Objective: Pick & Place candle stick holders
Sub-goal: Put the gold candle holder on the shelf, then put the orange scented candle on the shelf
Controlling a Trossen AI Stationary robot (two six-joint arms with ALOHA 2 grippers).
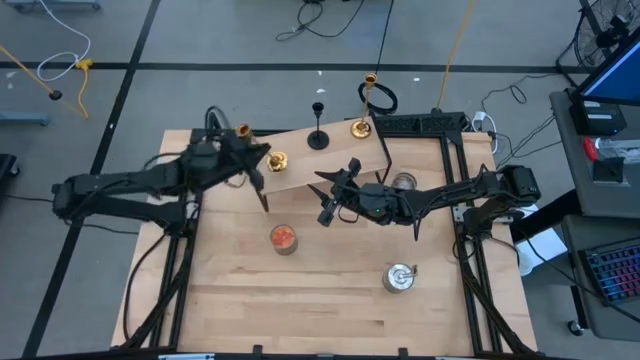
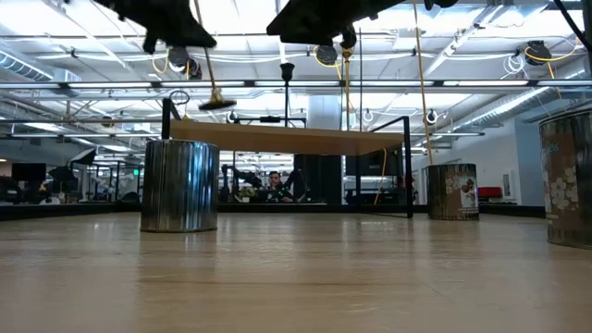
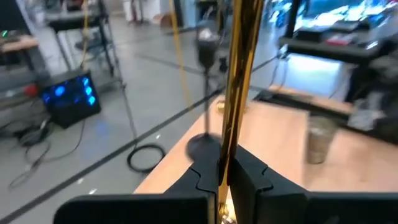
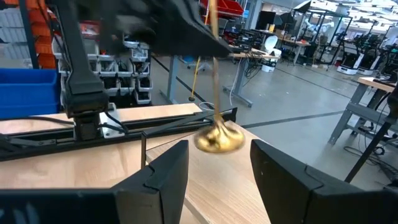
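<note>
Your left end effector (image 1: 250,150) is clamped on one gold candlestick (image 1: 275,160), lifted above the counter (image 1: 330,290). The second gold candlestick (image 1: 362,126) and black candlestick (image 1: 318,138) stand on the raised board (image 1: 330,160). Right end effector (image 1: 335,192) gapes empty.

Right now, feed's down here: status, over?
Left gripper shut on gold candlestick, lifted. Right gripper open, empty. Black candlestick, second gold candlestick standing on board.
</note>
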